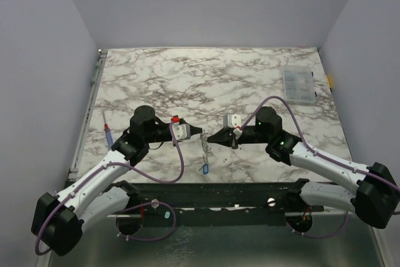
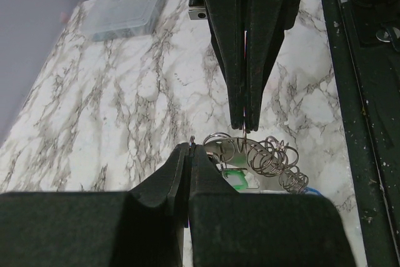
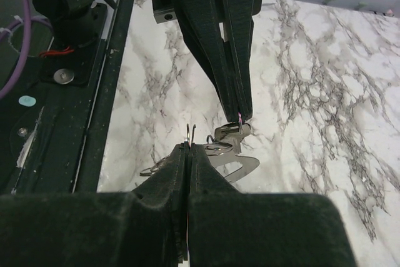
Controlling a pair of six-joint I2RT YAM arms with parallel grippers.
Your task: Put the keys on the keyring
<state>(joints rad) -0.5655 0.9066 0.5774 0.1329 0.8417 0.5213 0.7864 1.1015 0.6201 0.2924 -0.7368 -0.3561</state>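
Observation:
Both grippers meet tip to tip above the marble table (image 1: 156, 79). My left gripper (image 1: 199, 133) is shut on the thin keyring (image 2: 192, 141). My right gripper (image 1: 210, 136) is shut on it from the other side, and the ring's wire (image 3: 190, 132) sticks up from its tips. The short chain (image 1: 204, 148) hangs down between them, coiled in the left wrist view (image 2: 270, 157). The blue key (image 1: 205, 169) lies at the chain's lower end. The green key's head (image 2: 237, 181) shows just beyond the left jaws. A flat silvery blade (image 3: 240, 166) lies past the right jaws.
A clear compartment box (image 1: 299, 85) stands at the far right of the table and also shows in the left wrist view (image 2: 125, 14). A blue-and-red pen-like tool (image 1: 108, 134) lies at the left edge. A black rail (image 1: 219, 195) runs along the near edge.

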